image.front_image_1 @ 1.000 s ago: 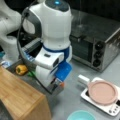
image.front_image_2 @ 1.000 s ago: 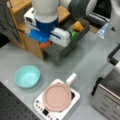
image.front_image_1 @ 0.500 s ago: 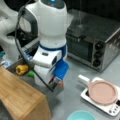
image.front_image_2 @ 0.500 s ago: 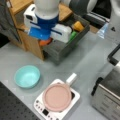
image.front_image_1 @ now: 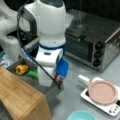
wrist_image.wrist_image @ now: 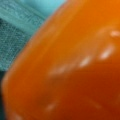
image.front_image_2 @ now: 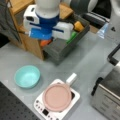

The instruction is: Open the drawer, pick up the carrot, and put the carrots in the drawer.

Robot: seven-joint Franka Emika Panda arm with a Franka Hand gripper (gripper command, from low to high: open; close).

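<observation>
Gripper (image.front_image_1: pixel 59 80) low over the near end of the open drawer (image.front_image_1: pixel 17 65), by the bamboo-topped cabinet (image.front_image_1: pixel 18 96); fingertips buried behind the blue housing and the black cable, so jaw spacing impossible to read in both front views. Cannot tell for certain whether clenched; only a sliver of orange and red showing under the blue housing there. In a front view, the same gripper (image.front_image_2: pixel 46 41) hard against the cabinet's corner, with an orange patch, the carrot (image.front_image_2: pixel 45 42), peeking out just below the blue part and over the drawer's (image.front_image_2: pixel 58 50) closed-off end. Carrot's outline mostly masked by the wrist, so long axis and pointing direction not readable there.

Wrist view filled almost wholly by the carrot (wrist_image.wrist_image: pixel 75 67), glossy orange with small highlights, pressed right up to the lens; ends cut off by the frame, edge running diagonally from lower left to upper right, a strip of teal at upper left.

Inside the drawer, farther from the gripper: yellow-orange pepper (image.front_image_1: pixel 22 69) and green vegetable (image.front_image_1: pixel 32 74), side by side, the green one partly hidden by the arm. Also seen as pepper (image.front_image_2: pixel 78 25) and green vegetable (image.front_image_2: pixel 72 36).

Around: toaster oven (image.front_image_1: pixel 100 42), pink pan (image.front_image_1: pixel 102 92) on a white cooktop (image.front_image_1: pixel 110 106), teal bowl (image.front_image_2: pixel 27 76).
</observation>
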